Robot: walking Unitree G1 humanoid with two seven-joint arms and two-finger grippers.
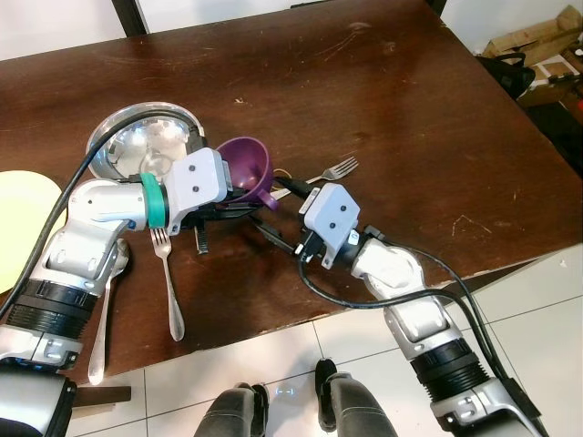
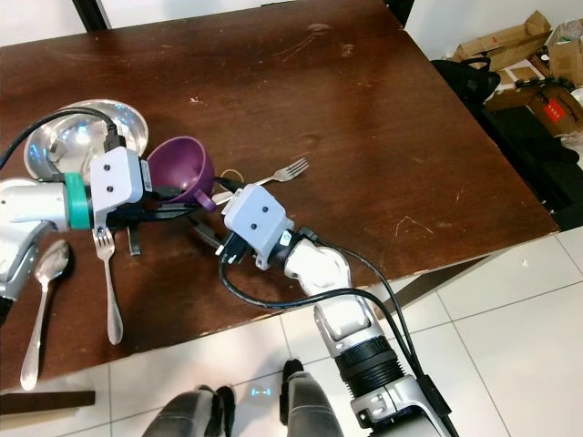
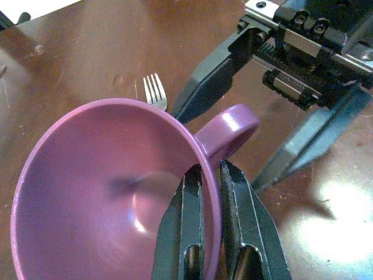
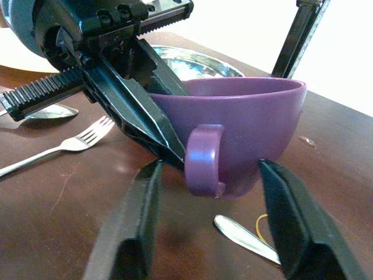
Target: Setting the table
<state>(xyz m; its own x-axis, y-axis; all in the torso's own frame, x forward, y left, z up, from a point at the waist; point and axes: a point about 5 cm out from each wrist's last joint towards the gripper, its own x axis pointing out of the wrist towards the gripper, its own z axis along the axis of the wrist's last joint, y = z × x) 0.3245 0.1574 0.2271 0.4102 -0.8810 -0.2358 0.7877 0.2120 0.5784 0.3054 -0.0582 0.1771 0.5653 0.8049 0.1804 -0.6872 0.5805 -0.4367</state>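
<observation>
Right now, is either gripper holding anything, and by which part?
The left gripper holds the purple cup, pinched on its rim just beside the handle. The right gripper is open, facing the handle side, holding nothing.

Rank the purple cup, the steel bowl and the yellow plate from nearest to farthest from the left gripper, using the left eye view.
1. Purple cup, rim pinched in the left gripper.
2. Steel bowl, just behind the gripper's wrist.
3. Yellow plate, at the table's left edge.

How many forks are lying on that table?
2: one fork lies under the left arm beside a spoon; the other fork lies behind the right gripper, its handle partly hidden.
</observation>
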